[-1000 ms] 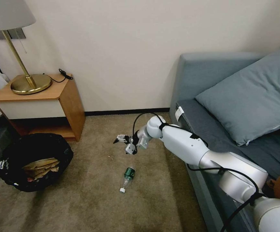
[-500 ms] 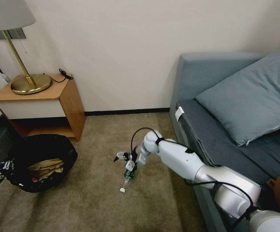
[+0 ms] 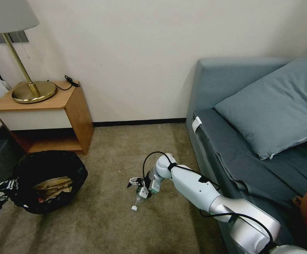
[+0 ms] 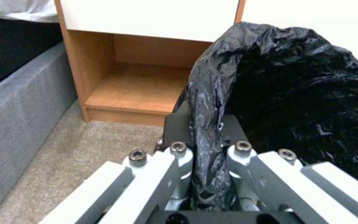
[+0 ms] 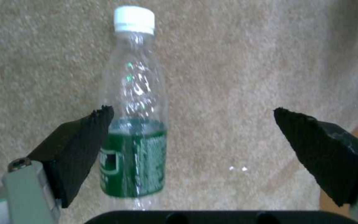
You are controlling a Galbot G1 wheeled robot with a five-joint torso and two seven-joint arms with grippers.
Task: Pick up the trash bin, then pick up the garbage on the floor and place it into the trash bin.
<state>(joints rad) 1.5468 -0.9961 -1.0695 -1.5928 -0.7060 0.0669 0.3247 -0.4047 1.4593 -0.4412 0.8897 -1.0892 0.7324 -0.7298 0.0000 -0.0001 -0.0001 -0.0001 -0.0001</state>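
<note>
Tan carpet (image 3: 100,218) runs between a wooden nightstand (image 3: 44,106) and a grey sofa (image 3: 252,141), with bare floor all round the bottle (image 5: 135,124). The bottle lies flat under the right end effector (image 3: 138,187), below wide-spread pads, touching neither, its white cap pointing away from the wrist. The left end effector (image 4: 208,149) is clamped on the bin (image 3: 49,180) bag's rim.

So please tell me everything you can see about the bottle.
The bottle is clear plastic with a white cap and a green label around its lower body. It looks empty and lies on its side on the carpet. The right gripper is open above it.
</note>
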